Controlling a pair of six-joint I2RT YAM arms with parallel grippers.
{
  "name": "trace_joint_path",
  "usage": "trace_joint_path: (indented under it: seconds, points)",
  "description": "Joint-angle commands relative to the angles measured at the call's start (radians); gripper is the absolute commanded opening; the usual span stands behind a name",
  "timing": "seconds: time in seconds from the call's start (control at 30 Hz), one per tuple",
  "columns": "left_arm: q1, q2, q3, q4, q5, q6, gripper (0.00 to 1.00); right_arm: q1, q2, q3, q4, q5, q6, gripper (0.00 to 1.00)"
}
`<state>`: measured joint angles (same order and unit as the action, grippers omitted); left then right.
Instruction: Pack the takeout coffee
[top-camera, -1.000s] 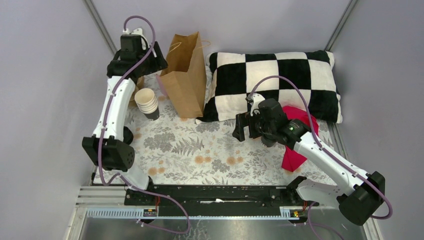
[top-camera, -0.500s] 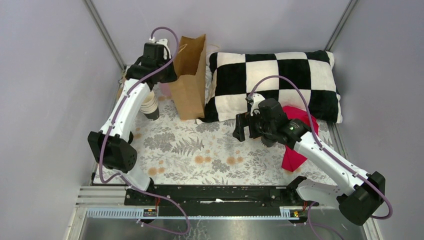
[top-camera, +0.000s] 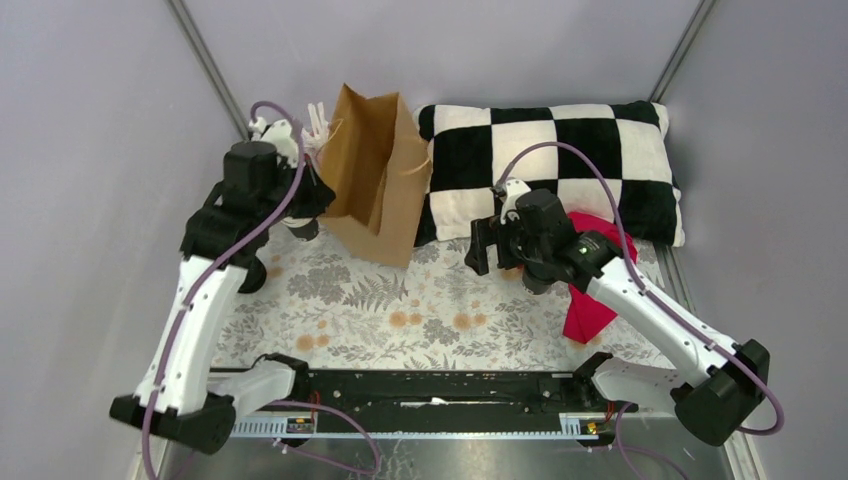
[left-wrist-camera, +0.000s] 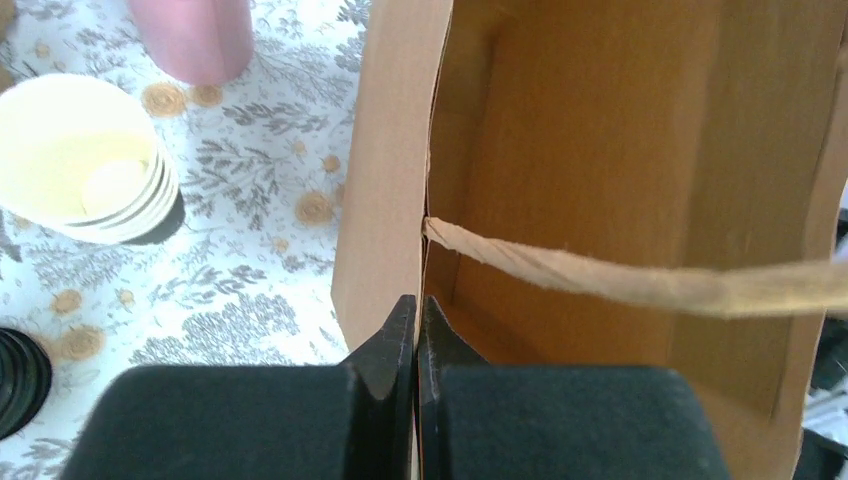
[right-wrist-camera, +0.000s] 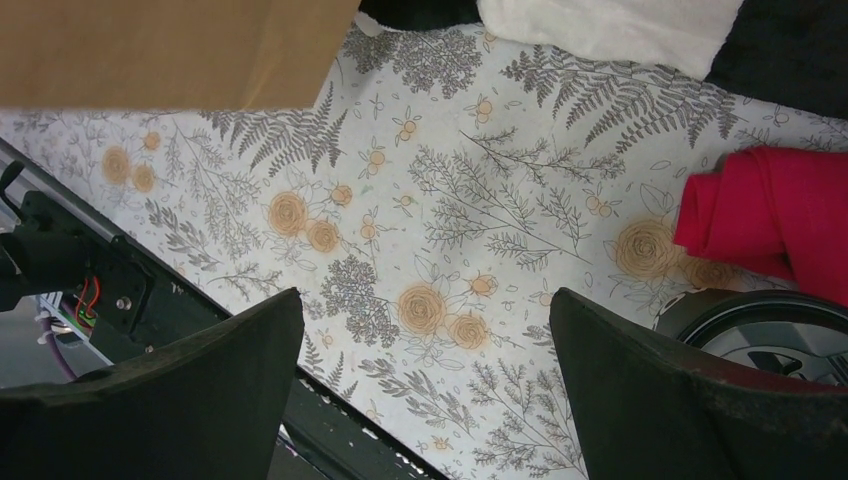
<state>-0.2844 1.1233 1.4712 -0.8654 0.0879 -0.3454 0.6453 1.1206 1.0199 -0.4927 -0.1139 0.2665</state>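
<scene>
My left gripper (top-camera: 315, 192) is shut on the left rim of a brown paper bag (top-camera: 375, 185). In the left wrist view its fingertips (left-wrist-camera: 403, 325) pinch the bag (left-wrist-camera: 620, 150) wall, and the open mouth with a twisted paper handle (left-wrist-camera: 640, 280) faces the camera. The bag's inside looks empty. My right gripper (top-camera: 482, 252) hangs open over the floral cloth (right-wrist-camera: 425, 300), holding nothing. A round black lid with a pale ring (right-wrist-camera: 770, 335) shows at the right wrist view's lower right edge; it looks like the takeout coffee. The right arm hides it from above.
A stack of lidless cups (left-wrist-camera: 85, 160) and a pink object (left-wrist-camera: 195, 35) stand left of the bag, with loose black lids (left-wrist-camera: 20, 380) nearer. A checkered pillow (top-camera: 560, 160) lies behind. A red cloth (top-camera: 590, 295) lies beside the right arm. Grey walls close both sides.
My left gripper has closed on the bag's rim and the arm has pulled back toward me. The bag has shifted slightly toward me with its mouth spread. The right arm barely moved.
</scene>
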Motion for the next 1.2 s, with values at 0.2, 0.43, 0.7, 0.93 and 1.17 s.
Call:
trace_joint_path:
  seconds: [0.2,0.43,0.7,0.93,1.17]
  points:
    - [-0.004,-0.191,-0.134,-0.034,0.221,-0.033,0.00,0.002,0.012,0.055,-0.022,0.049,0.000,1.00]
    - [-0.005,-0.228,-0.157,-0.047,0.426,0.077,0.00,0.002,-0.036,0.072,-0.068,0.148,-0.020,1.00]
    - [-0.027,-0.269,-0.112,-0.130,0.375,0.133,0.00,0.002,-0.127,0.060,-0.056,0.179,-0.016,1.00]
    - [-0.027,-0.287,-0.074,-0.184,0.340,0.143,0.00,0.002,-0.146,0.060,-0.053,0.190,-0.024,1.00]
    - [-0.046,-0.326,-0.051,-0.192,0.350,0.160,0.00,0.002,-0.143,0.054,-0.039,0.187,-0.029,1.00]
